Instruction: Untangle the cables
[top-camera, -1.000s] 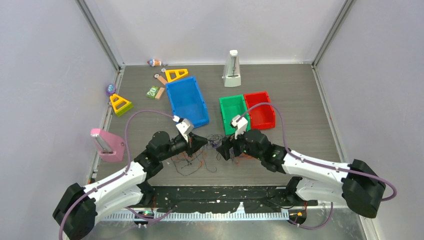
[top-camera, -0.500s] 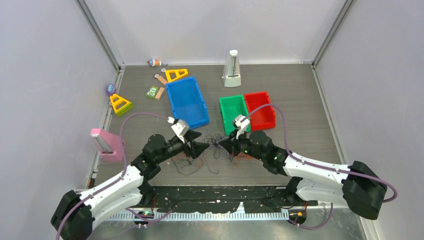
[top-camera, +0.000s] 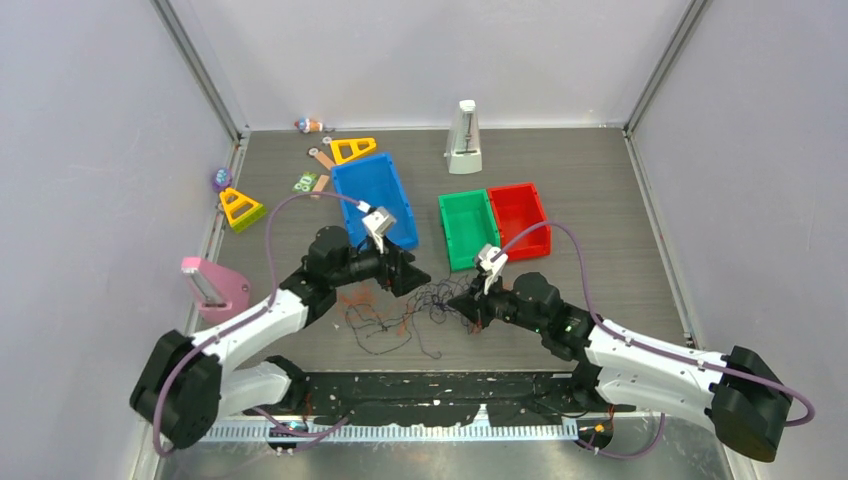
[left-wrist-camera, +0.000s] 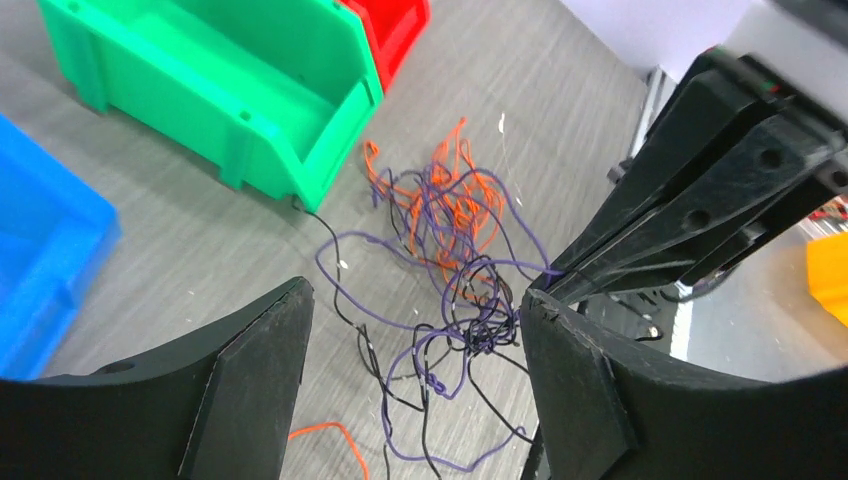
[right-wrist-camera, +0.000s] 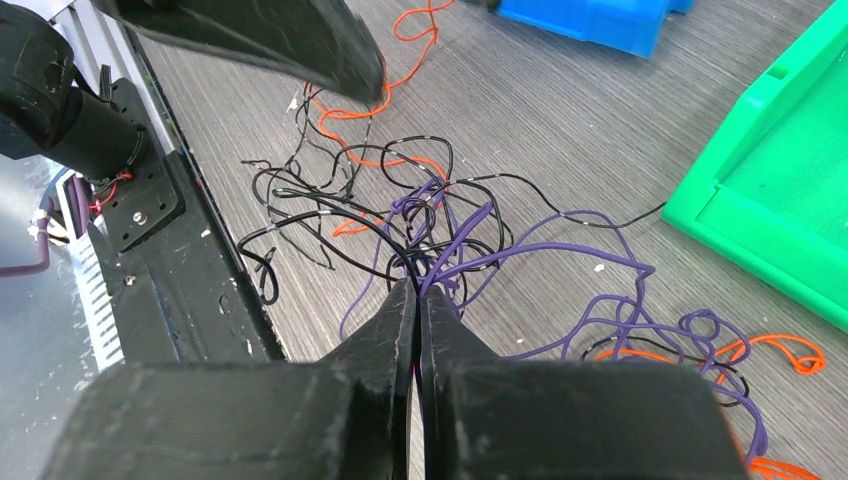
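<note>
Your right claw is pinching shut on purple strands of the cables tangled on the tabletop beside the green bin, your left claw hovering apart near them, so you are best taking one loose loop and pulling slowly.

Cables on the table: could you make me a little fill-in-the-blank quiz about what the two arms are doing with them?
1. The right gripper is ___ on the cables.
2. The left gripper is ___, holding nothing.
3. The cables are orange, purple and ___.

Missing words: shut; open; black.
</note>
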